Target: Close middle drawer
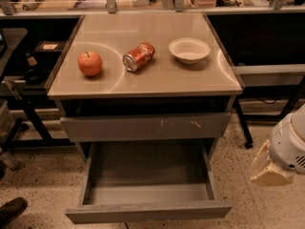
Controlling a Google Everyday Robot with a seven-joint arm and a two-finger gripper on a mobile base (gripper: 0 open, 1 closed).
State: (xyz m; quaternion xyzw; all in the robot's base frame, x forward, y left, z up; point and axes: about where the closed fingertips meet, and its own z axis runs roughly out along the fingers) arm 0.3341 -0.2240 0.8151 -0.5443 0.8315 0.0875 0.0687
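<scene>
The middle drawer (147,211) is pulled far out at the bottom of the cabinet. Its plain grey front panel faces the camera and its grey box interior (147,173) holds nothing. Above it sits a shut grey drawer front with pale scratch marks (143,126). My gripper (268,168), cream below a white arm housing, hangs at the right edge. It is to the right of the open drawer, higher than it and apart from it, over the floor.
On the cabinet top (157,82) lie a red apple (90,63), a red can on its side (138,57) and a white bowl (189,49). Dark shelving stands on both sides. A dark shoe (12,210) is on the floor at lower left.
</scene>
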